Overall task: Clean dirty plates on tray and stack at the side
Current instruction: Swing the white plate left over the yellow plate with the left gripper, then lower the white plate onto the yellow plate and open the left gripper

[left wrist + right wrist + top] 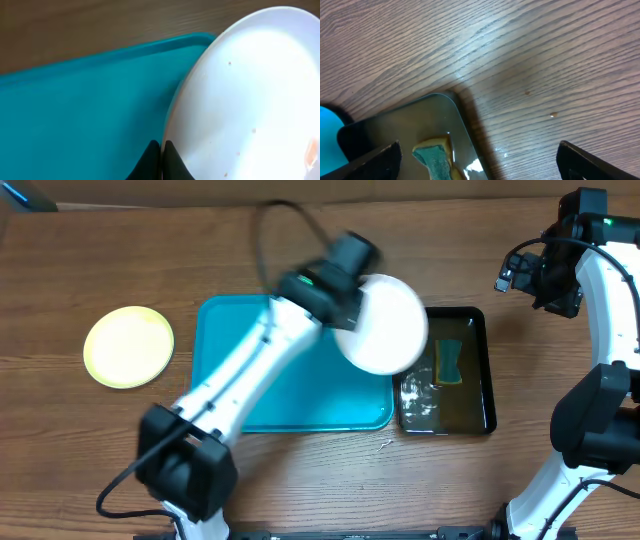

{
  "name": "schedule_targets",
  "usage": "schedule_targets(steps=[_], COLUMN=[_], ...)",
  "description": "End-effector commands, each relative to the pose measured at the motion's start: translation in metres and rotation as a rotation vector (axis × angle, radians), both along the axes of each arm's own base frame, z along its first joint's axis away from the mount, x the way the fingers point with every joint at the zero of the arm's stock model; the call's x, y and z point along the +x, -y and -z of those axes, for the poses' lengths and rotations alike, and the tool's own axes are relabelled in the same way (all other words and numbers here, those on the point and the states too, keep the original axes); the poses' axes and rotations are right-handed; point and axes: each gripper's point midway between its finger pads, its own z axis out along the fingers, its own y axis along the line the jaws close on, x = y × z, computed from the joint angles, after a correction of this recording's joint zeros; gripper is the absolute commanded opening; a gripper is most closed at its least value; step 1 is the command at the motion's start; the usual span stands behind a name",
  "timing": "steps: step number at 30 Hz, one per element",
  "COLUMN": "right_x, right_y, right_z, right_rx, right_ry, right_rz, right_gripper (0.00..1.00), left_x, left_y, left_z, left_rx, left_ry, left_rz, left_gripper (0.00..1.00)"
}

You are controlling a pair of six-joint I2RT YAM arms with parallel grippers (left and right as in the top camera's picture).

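Specks on white plate (250,100): left wrist only; sponge (434,156): right wrist.

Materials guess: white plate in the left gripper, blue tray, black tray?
White plate: smooth, glossy, thin rim; ceramic or melamine, can't tell which. Blue tray: likely molded plastic, going by the uniform turquoise, satin sheen and rounded raised rim. Black tray: glossy and reflective, probably plastic or coated metal; it looks wet inside, so some shine may be liquid.

Bare tray (335,395) floor beside white plate (388,325)
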Motion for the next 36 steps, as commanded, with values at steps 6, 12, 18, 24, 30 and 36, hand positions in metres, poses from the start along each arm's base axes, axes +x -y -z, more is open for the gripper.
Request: schedule_targets(steps=[6, 12, 18, 24, 30, 36], right_x=[0.003, 0.003, 0.003, 0.003, 0.003, 0.003], right_y=[0.003, 0.003, 0.003, 0.003, 0.003, 0.003], right_z=[-0.014, -0.014, -0.014, -0.014, -0.014, -0.014], right_rx=[-0.009, -0.009, -0.009, -0.009, -0.009, -0.009], right_ry=[0.038, 0.038, 0.038, 0.038, 0.038, 0.038], right_rz=[0.010, 0.010, 0.010, 0.010, 0.010, 0.010], right_gripper=[1.00, 1.00, 1.00, 1.00, 1.00, 1.00], left_x=[0.010, -0.023, -0.069, -0.083, -0.088, -0.089], left_y=[-0.199, -0.329, -0.425, -0.456, -0.472, -0.469], left_z=[0.015, 0.020, 0.023, 0.022, 0.027, 0.054], left_rx=[-0.143, -0.174, -0.226, -0.257, -0.133, -0.134], left_ry=[-0.240, -0.291, -0.285, -0.251, -0.227, -0.239], left_rz=[-0.525, -0.856, -1.150, -1.283, -1.317, -1.312], left_gripper=[0.04, 0.04, 0.04, 0.04, 0.04, 0.04])
